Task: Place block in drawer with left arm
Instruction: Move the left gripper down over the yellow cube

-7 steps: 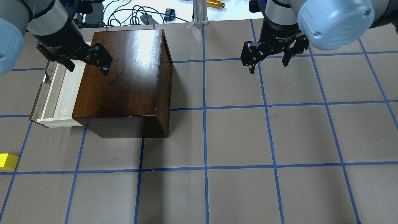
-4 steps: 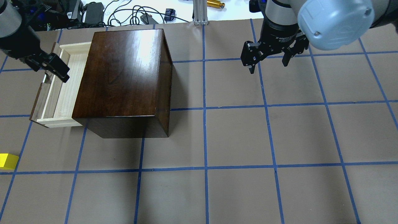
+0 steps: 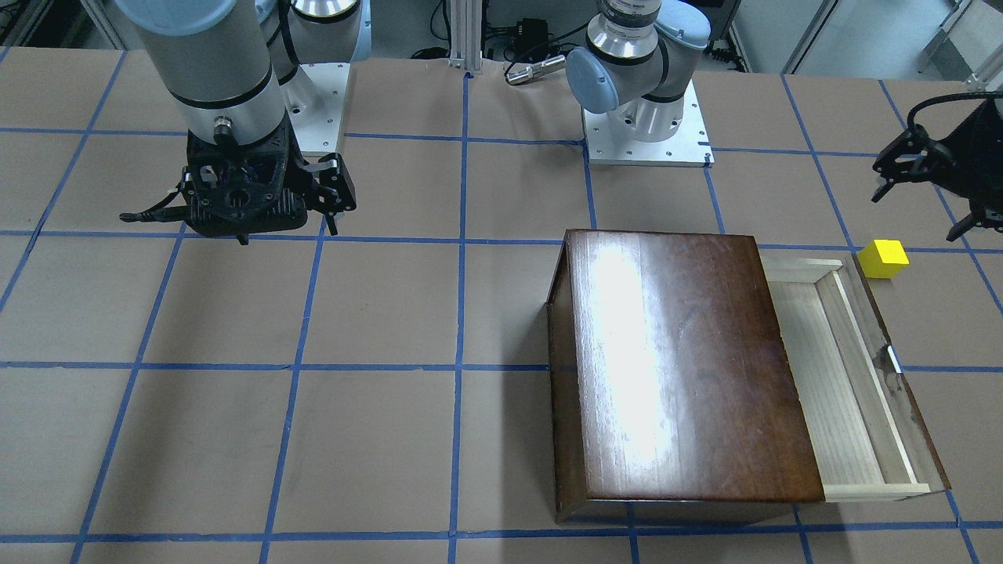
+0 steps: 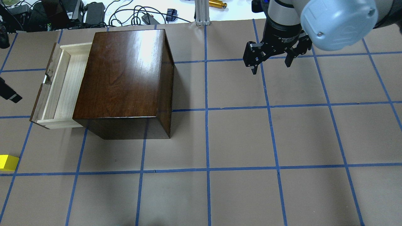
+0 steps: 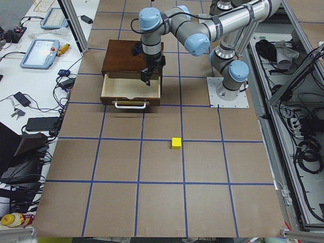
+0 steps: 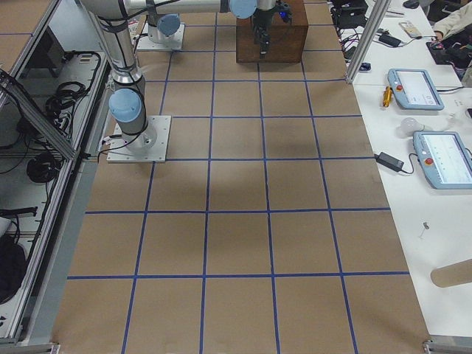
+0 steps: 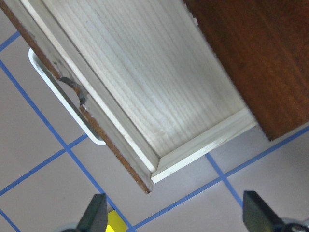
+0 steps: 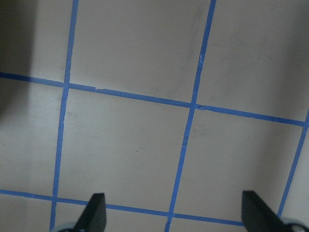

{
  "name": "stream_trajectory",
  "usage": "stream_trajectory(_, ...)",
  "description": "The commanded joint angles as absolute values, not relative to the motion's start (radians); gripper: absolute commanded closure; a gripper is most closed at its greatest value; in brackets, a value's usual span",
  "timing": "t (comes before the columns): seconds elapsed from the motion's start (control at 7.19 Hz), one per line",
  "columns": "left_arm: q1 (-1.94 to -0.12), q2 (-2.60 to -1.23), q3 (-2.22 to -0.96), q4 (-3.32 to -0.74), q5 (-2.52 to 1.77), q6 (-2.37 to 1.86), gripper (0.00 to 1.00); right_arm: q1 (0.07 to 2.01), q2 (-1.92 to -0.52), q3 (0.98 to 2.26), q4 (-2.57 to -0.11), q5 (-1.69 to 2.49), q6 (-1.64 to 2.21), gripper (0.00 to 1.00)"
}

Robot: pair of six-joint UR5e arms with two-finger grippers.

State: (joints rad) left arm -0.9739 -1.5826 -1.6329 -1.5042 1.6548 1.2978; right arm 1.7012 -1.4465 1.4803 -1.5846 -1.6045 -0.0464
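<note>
Small yellow block [image 3: 883, 258] outside, near open pale-wood drawer [image 3: 834, 384].

The silver tubular right arm [image 3: 211, 63] and the matching left arm [image 3: 642, 110] both carry rounded light-blue joint caps [image 4: 339, 23]. The large cap in the overhead view shows a faint embossed mark and one small dark screw. Each base sits on a square bright-metal mounting plate [image 3: 682, 153] dotted with bolts. A black wrist collar [image 4: 282, 37] with small white lettering tops the black two-finger right gripper [image 4: 270, 68], and a thin black cable [image 3: 145, 214] sticks out sideways from its perforated black mount. The black left gripper [image 3: 917, 215] has a curved black hose [image 3: 932, 98].
</note>
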Motion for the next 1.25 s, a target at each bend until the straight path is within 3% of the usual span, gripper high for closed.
stream_trajectory(0.0, -0.847, -1.601, -1.684, -1.424, 1.654, 1.611, 0.0, 1.701, -1.447, 1.48, -1.585, -1.605, -0.048, 0.0)
stream_trajectory(0.56, -0.638, -1.687, -1.85, -1.162, 1.597, 2.176, 0.0, 1.701, -1.447, 1.48, -1.585, -1.605, -0.048, 0.0)
stream_trajectory(1.11, -0.554, -1.804, -1.868, -1.106, 1.598, 2.558, 0.0, 1.701, -1.447, 1.48, -1.585, -1.605, -0.046, 0.0)
